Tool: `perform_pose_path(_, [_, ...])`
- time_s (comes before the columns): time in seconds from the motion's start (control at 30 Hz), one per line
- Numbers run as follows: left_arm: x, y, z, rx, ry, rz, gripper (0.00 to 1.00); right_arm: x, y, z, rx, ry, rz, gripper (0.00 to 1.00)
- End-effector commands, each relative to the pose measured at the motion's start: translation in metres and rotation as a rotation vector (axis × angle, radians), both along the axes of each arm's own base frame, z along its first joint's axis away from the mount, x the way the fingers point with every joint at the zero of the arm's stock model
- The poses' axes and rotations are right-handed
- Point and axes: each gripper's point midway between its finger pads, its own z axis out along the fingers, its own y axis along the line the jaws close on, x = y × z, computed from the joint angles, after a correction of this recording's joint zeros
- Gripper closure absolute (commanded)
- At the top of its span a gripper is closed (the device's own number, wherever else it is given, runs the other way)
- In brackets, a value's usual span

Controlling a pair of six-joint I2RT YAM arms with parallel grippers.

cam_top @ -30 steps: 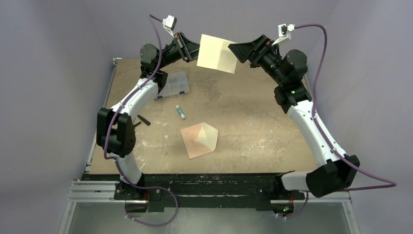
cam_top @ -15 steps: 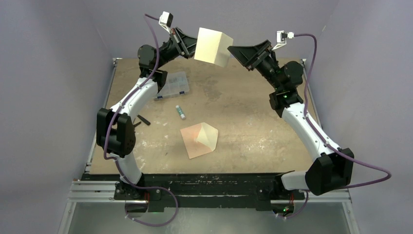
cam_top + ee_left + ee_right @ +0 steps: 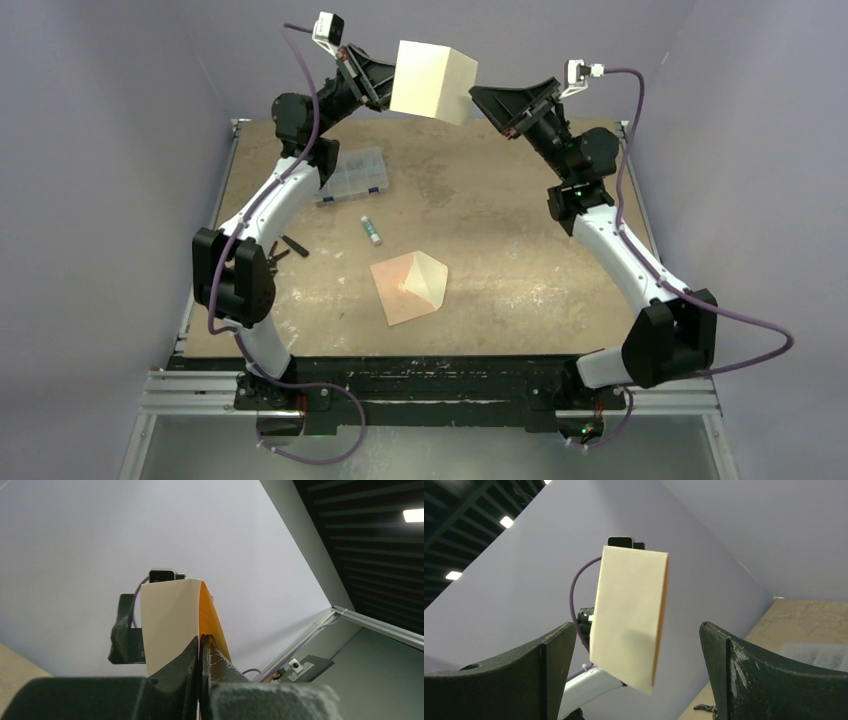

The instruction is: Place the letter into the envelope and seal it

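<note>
A: Why is the letter [image 3: 432, 83] up in the air and not down by the envelope [image 3: 408, 287]?

B: The left gripper [image 3: 201, 642] is clamped shut on one edge of it and holds it high above the far side of the table [image 3: 520, 250]. There the other arm can get at the free edge.

A: And the right gripper [image 3: 636, 625]?

B: Its jaws are spread wide and face the sheet. The paper hangs between them in its own camera, touching neither. I'd guess it is lining up to take or pinch the fold.

A: The sheet looks doubled over.

B: Yes, pale outside and orange inside, probably so it fits the pocket.

A: And the envelope?

B: It lies flat near the middle of the table with its flap open, well below the letter.
</note>
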Motion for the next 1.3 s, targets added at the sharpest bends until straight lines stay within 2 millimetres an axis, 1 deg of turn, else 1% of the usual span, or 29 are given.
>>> perform_pose_path(0.0, [-0.032, 0.018, 0.051, -0.120, -0.057, -0.034, 1.00, -0.019, 0.000, 0.038, 0.113, -0.164, 0.093, 0.06])
perform_pose_path(0.07, [-0.033, 0.018, 0.053, -0.130, -0.032, -0.051, 1.00, -0.035, 0.000, 0.049, 0.172, -0.233, 0.170, 0.07])
perform_pose_path(0.17, [-0.034, 0.019, 0.055, -0.138, -0.020, -0.052, 1.00, -0.056, -0.003, 0.064, 0.258, -0.314, 0.286, 0.14])
perform_pose_path(0.23, [-0.033, 0.019, 0.054, -0.131, -0.012, -0.042, 1.00, -0.061, -0.003, 0.068, 0.279, -0.336, 0.332, 0.20])
perform_pose_path(0.43, [-0.032, 0.019, 0.052, -0.129, -0.017, -0.033, 1.00, -0.055, 0.003, 0.071, 0.250, -0.316, 0.343, 0.29])
perform_pose_path(0.57, [-0.031, 0.018, 0.051, -0.123, -0.026, -0.024, 1.00, -0.054, 0.007, 0.074, 0.240, -0.317, 0.364, 0.39])
perform_pose_path(0.6, [-0.031, 0.018, 0.050, -0.118, -0.029, -0.023, 1.00, -0.053, 0.007, 0.075, 0.237, -0.314, 0.365, 0.40])
perform_pose_path(0.67, [-0.033, 0.015, 0.050, -0.104, -0.048, -0.020, 1.00, -0.047, 0.011, 0.075, 0.210, -0.308, 0.342, 0.44])
perform_pose_path(0.73, [-0.034, 0.014, 0.050, -0.085, -0.070, -0.010, 1.00, -0.039, 0.016, 0.074, 0.175, -0.280, 0.314, 0.45])
perform_pose_path(0.8, [-0.035, 0.013, 0.050, -0.068, -0.091, -0.001, 1.00, -0.038, 0.017, 0.075, 0.168, -0.280, 0.298, 0.48])
perform_pose_path(0.93, [-0.036, 0.011, 0.050, -0.025, -0.130, 0.024, 1.00, -0.038, 0.015, 0.078, 0.178, -0.282, 0.289, 0.62])
perform_pose_path(1.0, [-0.037, 0.010, 0.051, -0.007, -0.150, 0.035, 1.00, -0.037, 0.014, 0.079, 0.184, -0.271, 0.280, 0.74])
perform_pose_path(1.03, [-0.038, 0.010, 0.051, 0.000, -0.158, 0.041, 1.00, -0.036, 0.014, 0.080, 0.188, -0.263, 0.275, 0.83])
perform_pose_path(1.1, [-0.036, 0.011, 0.048, 0.024, -0.168, 0.057, 0.91, -0.034, 0.012, 0.080, 0.188, -0.246, 0.252, 0.96])
perform_pose_path(1.13, [-0.034, 0.012, 0.047, 0.041, -0.173, 0.073, 0.86, -0.033, 0.011, 0.079, 0.184, -0.236, 0.237, 1.00])
perform_pose_path(1.2, [-0.030, 0.014, 0.042, 0.085, -0.177, 0.116, 0.77, -0.029, 0.008, 0.079, 0.162, -0.234, 0.183, 1.00])
perform_pose_path(1.27, [-0.018, 0.018, 0.031, 0.154, -0.162, 0.184, 0.69, -0.025, 0.002, 0.083, 0.143, -0.234, 0.115, 1.00])
